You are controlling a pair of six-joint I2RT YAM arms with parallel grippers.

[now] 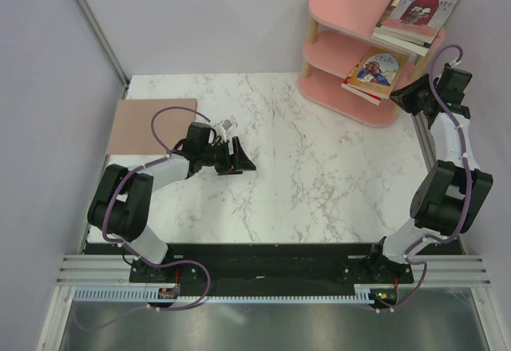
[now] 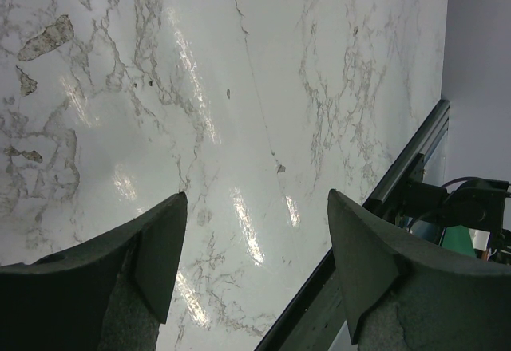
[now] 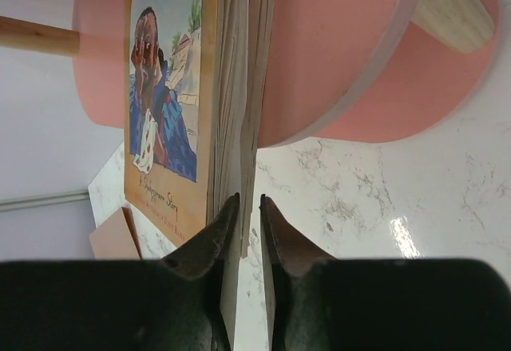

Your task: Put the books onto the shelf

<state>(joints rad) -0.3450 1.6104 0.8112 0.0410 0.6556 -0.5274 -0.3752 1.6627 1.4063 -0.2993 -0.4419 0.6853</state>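
Observation:
The pink shelf [image 1: 343,12] stands at the back right. A stack of books [image 1: 415,12] lies on its top tier. On the middle tier a tan book with a blue figure [image 1: 374,70] tops a second stack that overhangs the board's edge. My right gripper [image 1: 406,96] is at that overhang. In the right wrist view its jaws [image 3: 246,199] are shut on the edge of a thin book [image 3: 263,64] lying against the tan book [image 3: 164,88], in front of the shelf board [image 3: 335,48]. My left gripper [image 1: 239,159] rests low over the marble, open and empty [image 2: 257,199].
A flat brown mat [image 1: 156,124] lies at the table's left edge, behind the left arm. Marble table [image 1: 319,159] spreads between the arms. A black rail [image 2: 399,167] runs along the near table edge. White walls close in left and back.

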